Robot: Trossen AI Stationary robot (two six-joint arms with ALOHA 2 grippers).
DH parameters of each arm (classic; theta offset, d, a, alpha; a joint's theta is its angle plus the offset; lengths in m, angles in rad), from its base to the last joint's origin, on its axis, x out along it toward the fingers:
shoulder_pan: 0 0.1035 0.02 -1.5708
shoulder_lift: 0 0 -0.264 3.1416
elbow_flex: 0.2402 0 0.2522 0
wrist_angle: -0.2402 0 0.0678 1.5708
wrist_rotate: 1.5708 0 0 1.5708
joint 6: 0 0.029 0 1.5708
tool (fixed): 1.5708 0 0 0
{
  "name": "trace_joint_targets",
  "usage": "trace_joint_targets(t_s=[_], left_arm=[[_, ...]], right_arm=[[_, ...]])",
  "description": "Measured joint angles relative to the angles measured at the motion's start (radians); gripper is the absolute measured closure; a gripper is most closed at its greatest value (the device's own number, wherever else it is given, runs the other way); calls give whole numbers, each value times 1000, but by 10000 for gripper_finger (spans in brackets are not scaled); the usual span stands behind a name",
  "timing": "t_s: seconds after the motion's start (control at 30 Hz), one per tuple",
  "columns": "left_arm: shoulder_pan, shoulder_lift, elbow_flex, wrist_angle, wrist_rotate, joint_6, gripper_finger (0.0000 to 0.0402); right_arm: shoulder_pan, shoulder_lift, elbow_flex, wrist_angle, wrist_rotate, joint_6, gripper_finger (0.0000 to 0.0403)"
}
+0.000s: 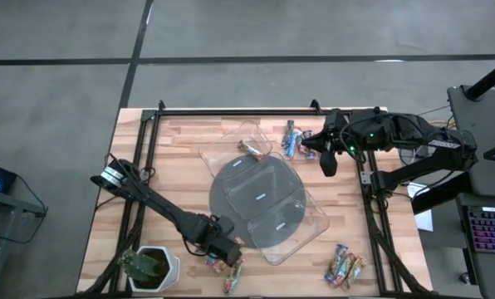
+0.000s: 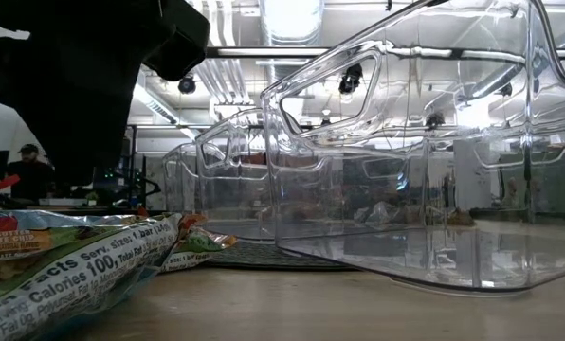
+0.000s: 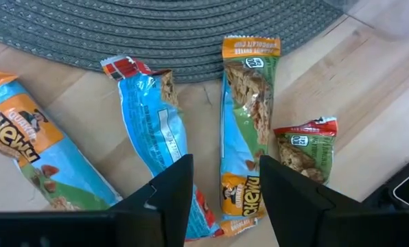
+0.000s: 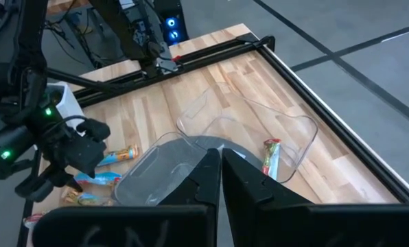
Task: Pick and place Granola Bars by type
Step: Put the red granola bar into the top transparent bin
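Observation:
Several granola bars lie flat on the wood at the table's near edge [image 1: 231, 270], just off the grey disc. In the left wrist view I see a blue-wrapped bar [image 3: 149, 116], an orange-and-green bar [image 3: 249, 123], a short green bar [image 3: 304, 147] and another blue-and-orange bar [image 3: 26, 144]. My left gripper [image 3: 221, 195] [image 1: 222, 249] is open just above them; the orange-and-green bar's end lies below the gap. My right gripper [image 4: 218, 180] [image 1: 326, 162] is shut and hangs over the far right of the table, beside several bars [image 1: 291, 137]. A red-and-green bar [image 4: 270, 156] lies in a clear tray.
A grey woven disc [image 1: 231, 178] sits mid-table with clear plastic trays [image 1: 301, 220] on and around it. A white-potted plant [image 1: 148, 266] stands at the near left corner. More bars lie at the near right [image 1: 345, 266]. Black rails [image 1: 231, 110] frame the table.

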Motion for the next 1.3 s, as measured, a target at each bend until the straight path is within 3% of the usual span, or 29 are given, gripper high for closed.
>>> trace_joint_targets(t_s=[0.3, 0.4, 0.6, 1.0, 1.3], left_arm=[[4, 0, 0, 18, 17, -13, 180], [14, 0, 0, 23, 127, -17, 162], [17, 0, 2, 25, 175, -36, 159], [19, 3, -4, -60, 53, -49, 159], [23, 3, -84, -54, 54, -81, 159]], right_arm=[[0, 0, 0, 0, 0, 0, 394], [1, 0, 0, 0, 1, 0, 394], [1, 0, 0, 0, 25, 0, 394], [1, -1, 0, 0, 26, 0, 394], [1, -1, 0, 0, 26, -3, 394]])
